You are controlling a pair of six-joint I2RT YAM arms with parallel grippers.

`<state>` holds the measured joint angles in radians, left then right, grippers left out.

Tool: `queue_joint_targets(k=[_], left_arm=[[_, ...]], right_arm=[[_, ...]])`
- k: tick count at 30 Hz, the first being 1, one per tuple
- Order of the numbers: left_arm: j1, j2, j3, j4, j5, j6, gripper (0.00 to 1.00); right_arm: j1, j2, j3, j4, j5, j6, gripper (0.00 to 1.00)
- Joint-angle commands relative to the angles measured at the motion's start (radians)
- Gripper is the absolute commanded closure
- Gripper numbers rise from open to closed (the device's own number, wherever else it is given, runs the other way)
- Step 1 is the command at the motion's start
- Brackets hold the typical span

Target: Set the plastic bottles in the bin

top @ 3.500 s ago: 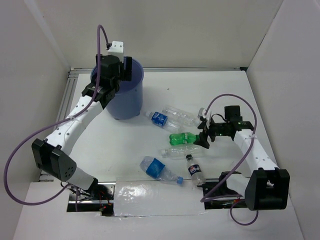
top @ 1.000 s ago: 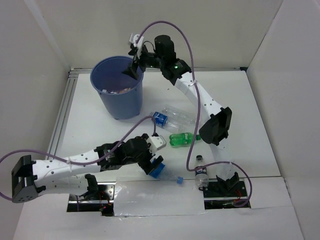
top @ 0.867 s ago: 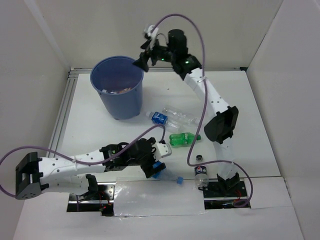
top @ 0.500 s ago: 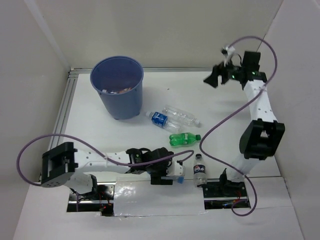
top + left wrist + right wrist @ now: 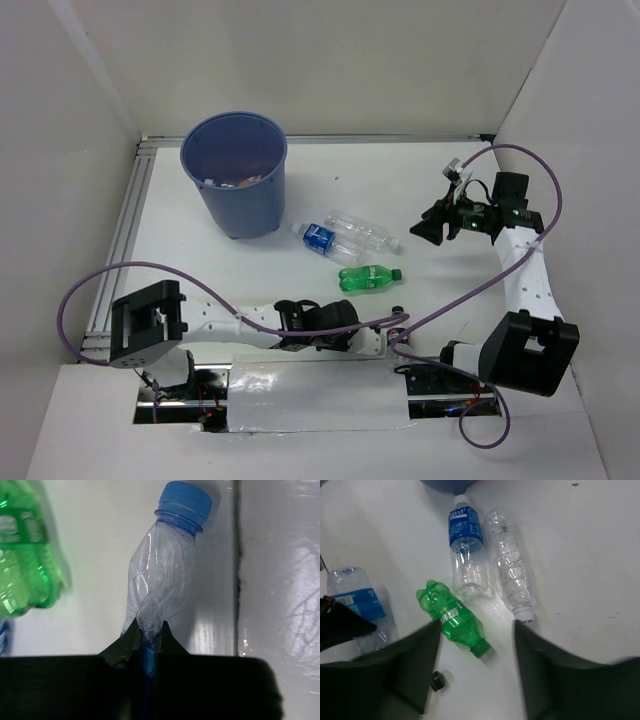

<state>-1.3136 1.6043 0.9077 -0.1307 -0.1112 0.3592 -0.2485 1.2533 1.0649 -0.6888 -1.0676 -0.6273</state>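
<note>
My left gripper (image 5: 149,630) is shut on a crumpled clear bottle (image 5: 162,575) with a blue cap, low at the table's near edge, where the left gripper (image 5: 385,338) lies past the arm bases. A green bottle (image 5: 368,277) lies just beyond it. A blue-labelled clear bottle (image 5: 320,237) and a plain clear bottle (image 5: 365,230) lie side by side mid-table. My right gripper (image 5: 425,225) hangs open above the table, right of these bottles, holding nothing. In its wrist view the right gripper (image 5: 476,625) frames the green bottle (image 5: 452,622). The bin (image 5: 235,170) stands at the back left.
A small black cap-like thing (image 5: 438,680) sits on the table near the green bottle's neck. Some items lie in the bottom of the bin. A shiny foil strip (image 5: 310,395) covers the near edge. White walls enclose the table on three sides.
My left gripper reached right along the near edge and closed on the blue-capped bottle. The right arm swung from over the bin to the table's right side, its jaws narrowing.
</note>
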Motion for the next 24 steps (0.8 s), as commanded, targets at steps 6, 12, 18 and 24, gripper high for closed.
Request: queue_joint_targets(k=[6,12,18,24], left_arm=[[0.118,-0.24,0.097,0.069,-0.157,-0.097,1.0],[0.428,-0.455,0.243,0.222,-0.092,-0.23,1.0],[0.725,-0.404,0.306,0.524,-0.171,-0.371,1.0],[0.887,-0.236,0.341,0.606,-0.301,-0.416,0.88]], right_arm=[[-0.031,0.02,-0.026,-0.083,-0.06,-0.057,0.25],[-0.031,0.02,-0.06,-0.091,-0.069,-0.094,0.0],[0.034,0.02,-0.089,-0.057,-0.051,-0.094,0.0],[0.197,0.029,-0.089,-0.04,0.057,-0.136,0.21]])
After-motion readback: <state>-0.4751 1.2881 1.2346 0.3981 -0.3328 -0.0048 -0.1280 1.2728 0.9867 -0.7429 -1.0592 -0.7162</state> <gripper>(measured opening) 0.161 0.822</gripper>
